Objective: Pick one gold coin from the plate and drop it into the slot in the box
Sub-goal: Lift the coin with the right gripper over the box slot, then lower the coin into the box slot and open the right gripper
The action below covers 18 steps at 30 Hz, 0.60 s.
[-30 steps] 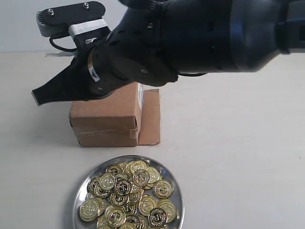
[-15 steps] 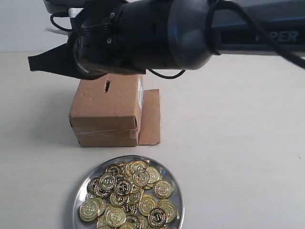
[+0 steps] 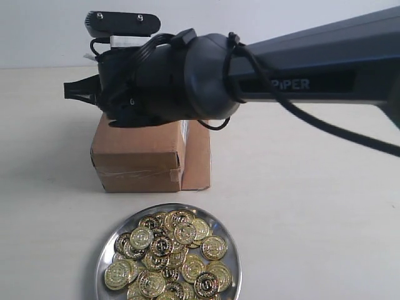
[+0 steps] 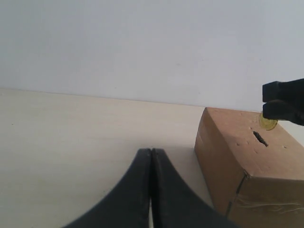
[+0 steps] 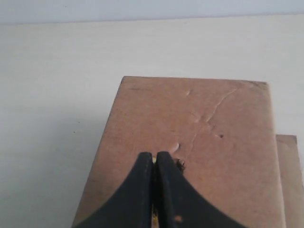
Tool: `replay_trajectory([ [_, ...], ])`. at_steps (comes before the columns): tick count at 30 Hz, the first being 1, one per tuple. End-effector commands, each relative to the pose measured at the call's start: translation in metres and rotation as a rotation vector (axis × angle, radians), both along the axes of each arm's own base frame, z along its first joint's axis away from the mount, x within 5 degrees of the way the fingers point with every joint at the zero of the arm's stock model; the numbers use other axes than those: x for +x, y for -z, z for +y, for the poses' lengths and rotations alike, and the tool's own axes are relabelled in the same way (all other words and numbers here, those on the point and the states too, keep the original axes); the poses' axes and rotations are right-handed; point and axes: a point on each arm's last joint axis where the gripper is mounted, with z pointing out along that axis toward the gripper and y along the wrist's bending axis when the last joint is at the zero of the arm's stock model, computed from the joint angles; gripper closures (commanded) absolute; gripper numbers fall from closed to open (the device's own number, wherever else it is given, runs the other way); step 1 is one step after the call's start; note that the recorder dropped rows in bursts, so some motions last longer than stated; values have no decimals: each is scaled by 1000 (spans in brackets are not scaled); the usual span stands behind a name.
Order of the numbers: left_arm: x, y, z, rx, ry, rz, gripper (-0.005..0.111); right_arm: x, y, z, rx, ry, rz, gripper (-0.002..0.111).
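Tabletop [image 3: 312, 206]: one broad flat surface, pale cream-beige, matte and uniform in tone, filling the lower part of the exterior view and running back to a straight horizontal edge at the far side. Wall [image 3: 262, 25]: plain, off-white with a faint grey-blue cast, unmarked, rising directly behind that far edge and seen in both the exterior and left wrist views. Light: even and diffuse, giving only faint, soft-edged shading on the surface.
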Motion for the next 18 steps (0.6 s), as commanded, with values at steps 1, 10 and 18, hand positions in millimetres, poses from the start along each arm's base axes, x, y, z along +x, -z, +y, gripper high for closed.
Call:
replay_trajectory([
  [1,0,0,0,0,8,-14,107,4,13,1,9,38,2,108],
  [10,0,0,0,0,8,-14,107,8,26,-1,6,99,-10,108],
  [18,0,0,0,0,8,-14,107,9,24,-4,13,141,-39,108],
])
